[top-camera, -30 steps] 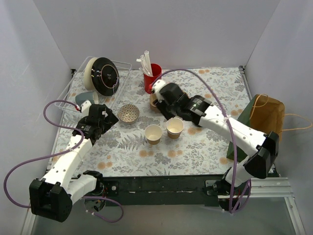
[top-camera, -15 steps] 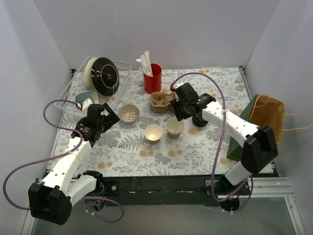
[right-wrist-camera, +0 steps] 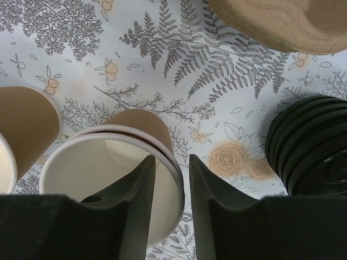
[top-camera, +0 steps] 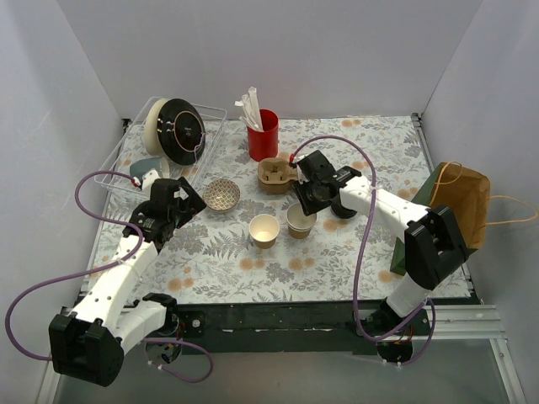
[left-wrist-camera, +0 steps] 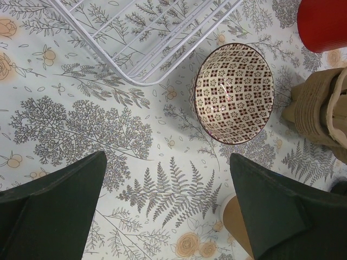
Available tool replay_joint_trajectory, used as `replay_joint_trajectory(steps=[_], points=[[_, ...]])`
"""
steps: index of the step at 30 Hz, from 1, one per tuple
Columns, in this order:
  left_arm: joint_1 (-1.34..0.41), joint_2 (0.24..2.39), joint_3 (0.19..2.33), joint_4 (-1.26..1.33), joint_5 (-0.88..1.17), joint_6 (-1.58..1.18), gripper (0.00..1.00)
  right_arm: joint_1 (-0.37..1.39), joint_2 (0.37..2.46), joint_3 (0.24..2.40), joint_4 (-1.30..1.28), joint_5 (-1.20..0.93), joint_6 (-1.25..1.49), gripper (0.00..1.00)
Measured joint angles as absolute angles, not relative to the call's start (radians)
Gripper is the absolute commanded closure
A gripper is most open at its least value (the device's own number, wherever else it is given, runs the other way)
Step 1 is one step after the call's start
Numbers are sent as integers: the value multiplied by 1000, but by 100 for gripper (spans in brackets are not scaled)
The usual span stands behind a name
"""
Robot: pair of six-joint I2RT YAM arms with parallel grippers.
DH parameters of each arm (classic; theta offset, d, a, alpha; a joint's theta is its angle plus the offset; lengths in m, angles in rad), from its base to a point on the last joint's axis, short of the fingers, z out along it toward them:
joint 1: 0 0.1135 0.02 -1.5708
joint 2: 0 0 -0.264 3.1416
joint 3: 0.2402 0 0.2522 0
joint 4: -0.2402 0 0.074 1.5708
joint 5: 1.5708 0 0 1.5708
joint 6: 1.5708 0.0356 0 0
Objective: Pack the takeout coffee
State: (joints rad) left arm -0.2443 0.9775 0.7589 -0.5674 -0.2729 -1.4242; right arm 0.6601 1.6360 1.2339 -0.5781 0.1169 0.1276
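Right gripper [right-wrist-camera: 172, 162] straddles one wall of the brown paper cup [right-wrist-camera: 97, 173], one finger inside the white interior and one outside; the jaws stand narrow, but whether they actually pinch the rim cannot be told from the wrist view. The cup stands upright and lidless on the floral tablecloth [right-wrist-camera: 227, 81], just beside the paler tan cup [right-wrist-camera: 24, 124], with a stack of black lids [right-wrist-camera: 306, 146] near its other side and the pulp cup carrier [right-wrist-camera: 282, 21] beyond. Left gripper [left-wrist-camera: 167, 162] hangs fully released above the cloth, near the patterned bowl [left-wrist-camera: 233, 92].
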Motion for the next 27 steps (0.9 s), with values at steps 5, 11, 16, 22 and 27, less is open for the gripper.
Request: replay_joint_trajectory(steps=[5,11,16,22,27], points=[[-244,978,759,-568,-276,-1425,2,653,1647,1232,-577,113,121,87],[-244,978,759,-568,-276,-1424,2,645,1651,1299,-621,108,113,99],[-244,978,759,-568,-274,-1420,2,605,1651,1423,-654,106,95,99],[-244,977,747,-552,-232,-1374,2,452,1661,1606,-698,117,77,99],[-244,960,732,-537,-171,-1327,2,302,1756,1797,-698,165,78,98]])
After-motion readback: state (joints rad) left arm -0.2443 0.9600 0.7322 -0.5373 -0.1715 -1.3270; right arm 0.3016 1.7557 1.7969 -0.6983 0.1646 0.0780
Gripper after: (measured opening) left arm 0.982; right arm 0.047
